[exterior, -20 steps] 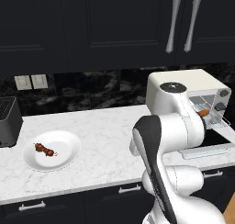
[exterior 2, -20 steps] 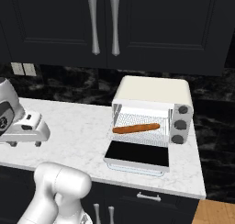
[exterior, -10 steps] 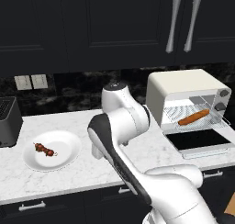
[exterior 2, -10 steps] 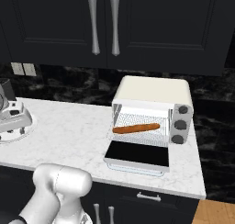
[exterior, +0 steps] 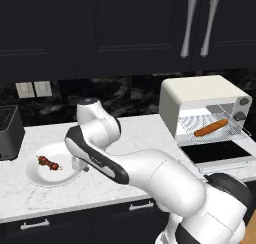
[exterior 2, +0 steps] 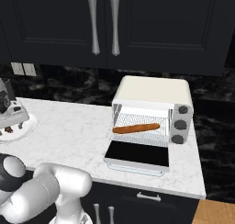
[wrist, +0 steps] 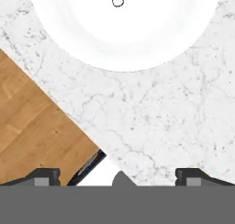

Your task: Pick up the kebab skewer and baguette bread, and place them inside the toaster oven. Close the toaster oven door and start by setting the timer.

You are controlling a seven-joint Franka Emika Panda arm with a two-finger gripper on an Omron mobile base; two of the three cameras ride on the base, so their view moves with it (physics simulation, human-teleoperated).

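On the white marbled tabletop (exterior: 135,133), a round white plate (exterior: 35,175) at the left carries the short kebab skewer of dark red-brown meat chunks (exterior: 48,162). The hand (wrist: 117,175) hangs just beside the plate, fingers spread wide and empty. At the right, the cream-white toaster oven (exterior: 200,95) has its dark glass door (exterior: 215,152) dropped flat; the long orange-brown baguette (exterior: 210,128) lies on the wire rack inside.

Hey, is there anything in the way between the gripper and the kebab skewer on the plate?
Nothing visible blocks it. The open gripper hangs over bare marble counter beside the white plate, and the kebab skewer lies uncovered on that plate.
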